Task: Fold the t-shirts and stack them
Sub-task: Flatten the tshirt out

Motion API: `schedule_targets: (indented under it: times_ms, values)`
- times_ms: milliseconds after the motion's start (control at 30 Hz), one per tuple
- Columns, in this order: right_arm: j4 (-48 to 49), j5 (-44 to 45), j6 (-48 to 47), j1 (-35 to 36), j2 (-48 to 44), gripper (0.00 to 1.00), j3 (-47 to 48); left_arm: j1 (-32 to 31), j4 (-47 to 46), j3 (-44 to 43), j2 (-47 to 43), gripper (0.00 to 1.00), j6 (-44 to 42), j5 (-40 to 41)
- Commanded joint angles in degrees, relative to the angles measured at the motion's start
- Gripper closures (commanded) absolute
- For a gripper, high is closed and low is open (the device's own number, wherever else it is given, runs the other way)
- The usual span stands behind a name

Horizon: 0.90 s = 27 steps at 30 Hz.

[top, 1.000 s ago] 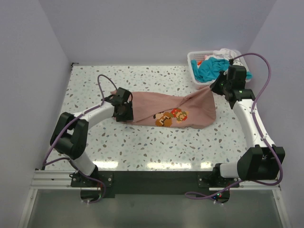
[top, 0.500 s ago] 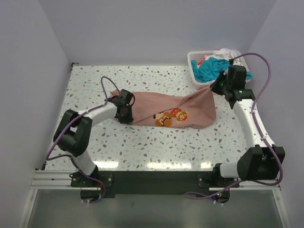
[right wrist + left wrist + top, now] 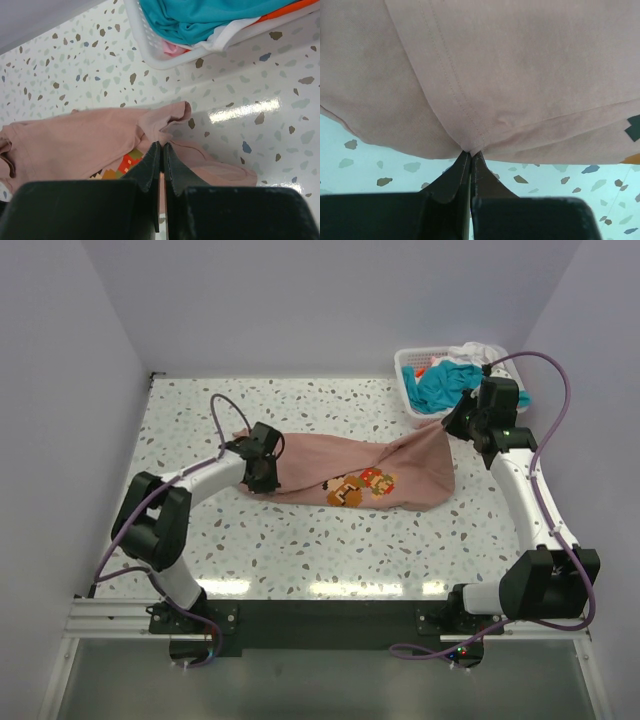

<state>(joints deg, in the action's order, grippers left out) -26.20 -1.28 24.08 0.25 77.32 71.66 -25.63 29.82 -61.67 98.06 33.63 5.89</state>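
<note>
A salmon-pink t-shirt (image 3: 340, 462) with a pixel-art print lies stretched across the middle of the table. My left gripper (image 3: 262, 462) is shut on its left end; in the left wrist view the closed tips (image 3: 471, 152) pinch a seamed fold of pink cloth (image 3: 510, 75) held above the table. My right gripper (image 3: 452, 423) is shut on the shirt's right corner, lifted near the basket; in the right wrist view the tips (image 3: 161, 145) pinch pink cloth (image 3: 75, 145). Teal, white and orange t-shirts (image 3: 445, 380) lie heaped in the basket.
A white plastic lattice basket (image 3: 408, 390) stands at the back right corner, also in the right wrist view (image 3: 150, 52). The speckled terrazzo table (image 3: 300, 550) is walled on three sides.
My left gripper has closed on the shirt's left end. The right arm has not moved.
</note>
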Motion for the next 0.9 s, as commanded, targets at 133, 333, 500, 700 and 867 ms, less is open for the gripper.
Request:
schedule_targets:
  times_ms: [133,333,500,700,867]
  values:
    - [-0.08,-1.88,-1.31,-0.16,3.00,1.00,4.80,6.37,0.59,-8.63,-3.84,1.00,-0.58,0.62]
    - [-0.26,-4.25,-1.66,-0.08,10.03,1.00,16.13,14.98,-1.26,-21.28,-1.56,1.00,-3.39,-3.86]
    - [-0.87,-4.35,-0.53,-0.08,16.88,1.00,32.73,19.99,-0.56,-40.78,2.48,1.00,-3.13,-8.09]
    - [-0.70,-7.85,2.90,-0.16,21.99,1.00,51.81,24.31,-6.34,-52.94,-0.93,1.00,0.38,-8.79]
    - [4.65,-12.51,3.87,-0.16,19.11,1.00,58.42,24.66,-15.38,-48.83,-11.98,1.00,-1.28,-6.17]
